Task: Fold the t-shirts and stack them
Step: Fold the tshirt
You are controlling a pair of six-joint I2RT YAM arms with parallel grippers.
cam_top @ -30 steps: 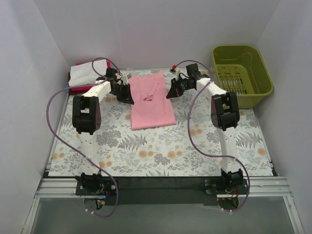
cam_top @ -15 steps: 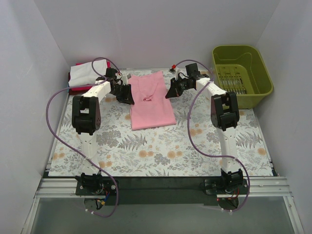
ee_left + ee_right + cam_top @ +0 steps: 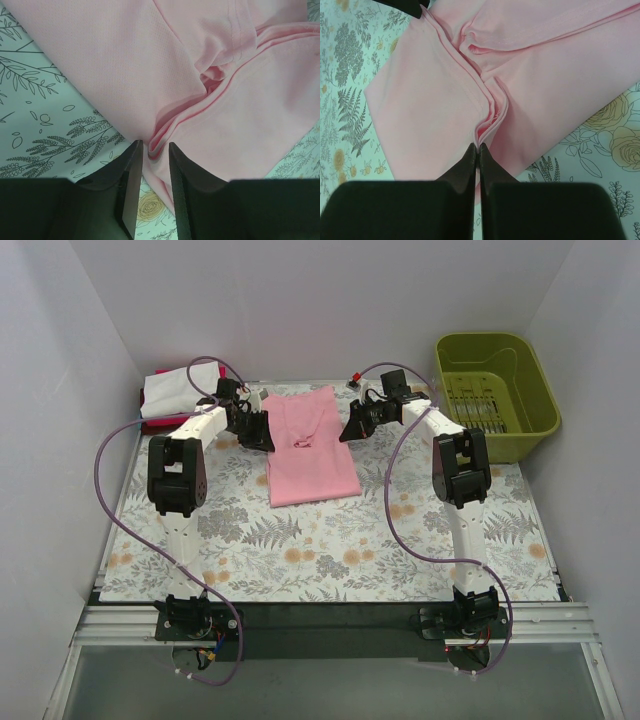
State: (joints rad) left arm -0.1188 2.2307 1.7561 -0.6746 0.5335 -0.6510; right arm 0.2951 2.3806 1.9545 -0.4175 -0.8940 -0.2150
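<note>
A light pink t-shirt (image 3: 310, 445), folded into a long strip, lies on the floral table cloth (image 3: 330, 550) at the centre back. My left gripper (image 3: 265, 437) is at the shirt's left edge. In the left wrist view (image 3: 156, 147) its jaws stand a little apart with a puckered fold of the pink shirt (image 3: 240, 115) between the tips. My right gripper (image 3: 346, 433) is at the shirt's right edge. In the right wrist view (image 3: 479, 146) it is shut on the layered edge of the pink shirt (image 3: 430, 100). No teal shirt shows.
A white t-shirt (image 3: 170, 390) lies on a red one (image 3: 155, 425) at the back left corner. A green plastic basket (image 3: 495, 390) stands at the back right. White walls close in the left, back and right sides.
The left gripper has shifted slightly towards the back along the shirt's left edge. The right gripper has crept a little left. The shirt has kept its shape.
</note>
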